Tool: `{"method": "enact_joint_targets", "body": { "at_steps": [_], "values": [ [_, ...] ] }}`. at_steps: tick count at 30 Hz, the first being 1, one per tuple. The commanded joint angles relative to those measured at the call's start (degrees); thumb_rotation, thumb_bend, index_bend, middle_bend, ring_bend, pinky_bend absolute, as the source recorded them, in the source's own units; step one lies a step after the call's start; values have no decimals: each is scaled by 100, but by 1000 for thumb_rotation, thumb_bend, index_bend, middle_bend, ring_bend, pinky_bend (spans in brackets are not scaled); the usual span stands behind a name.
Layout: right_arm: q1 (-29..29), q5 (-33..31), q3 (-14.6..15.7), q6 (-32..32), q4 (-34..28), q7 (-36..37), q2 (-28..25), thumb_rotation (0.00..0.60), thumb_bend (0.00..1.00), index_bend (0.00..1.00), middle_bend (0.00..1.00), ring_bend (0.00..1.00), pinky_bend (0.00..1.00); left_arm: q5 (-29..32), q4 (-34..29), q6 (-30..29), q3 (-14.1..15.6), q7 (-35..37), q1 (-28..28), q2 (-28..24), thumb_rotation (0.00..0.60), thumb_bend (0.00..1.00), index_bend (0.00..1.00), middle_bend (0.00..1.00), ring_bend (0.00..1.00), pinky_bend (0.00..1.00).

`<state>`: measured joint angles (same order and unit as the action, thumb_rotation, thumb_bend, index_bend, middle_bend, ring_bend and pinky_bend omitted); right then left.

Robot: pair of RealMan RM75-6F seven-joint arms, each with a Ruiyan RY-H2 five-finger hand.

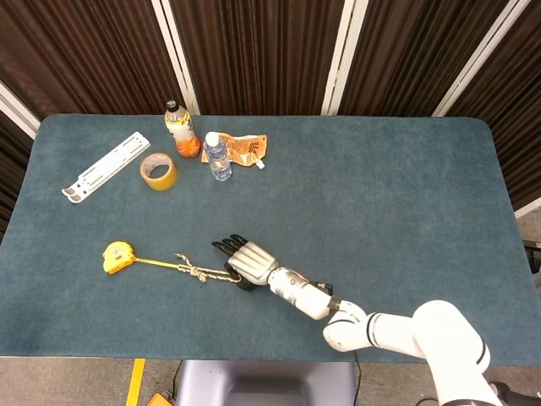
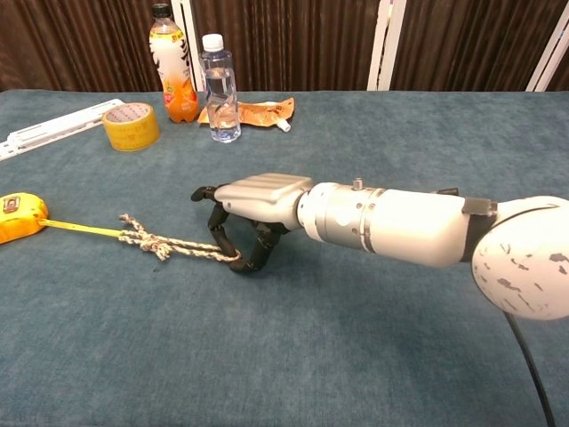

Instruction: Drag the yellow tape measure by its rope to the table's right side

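Note:
The yellow tape measure [image 1: 117, 256] [image 2: 20, 218] lies at the table's left. Its yellow tape runs right into a knotted, pale rope [image 1: 197, 271] [image 2: 173, 245], now stretched nearly straight. My right hand [image 1: 246, 262] [image 2: 253, 205] rests palm down over the rope's right end. Its dark fingers [image 2: 224, 234] curl down and hook that end. The left hand shows in neither view.
At the back left stand an orange drink bottle [image 1: 181, 130], a small water bottle [image 1: 217, 157], a crumpled orange packet [image 1: 245, 149], a roll of brown tape [image 1: 158, 172] and a white bracket [image 1: 105, 167]. The blue table [image 1: 389, 203] stretches bare to the right.

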<state>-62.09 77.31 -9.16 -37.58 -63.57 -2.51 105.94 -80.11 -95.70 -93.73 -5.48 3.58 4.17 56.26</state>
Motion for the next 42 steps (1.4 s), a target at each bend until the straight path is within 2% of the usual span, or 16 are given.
{"method": "enact_joint_targets", "body": {
  "at_steps": [1,16,28,42],
  "values": [
    [15,-8,9,5,0,-12,-25,600,516,810,94,87,0,-6,-1,-1,2,-4,1,-1,600,544,62,0,0,61],
    [342,-97,140,-147,-472,-178,-791,600,547,815,95,87,0,56,14,-1,-31,26,20,-9,600,544,62,0,0,61],
    [762,-194,494,-190,-880,-431,-1619,600,548,823,95,87,0,69,14,-23,-50,-22,26,16,600,544,63,0,0,61],
    [1364,-39,782,-685,-1392,-431,-2645,600,552,837,95,87,0,82,-18,1,-52,-129,12,40,600,544,63,0,0,61]
  ]
}}
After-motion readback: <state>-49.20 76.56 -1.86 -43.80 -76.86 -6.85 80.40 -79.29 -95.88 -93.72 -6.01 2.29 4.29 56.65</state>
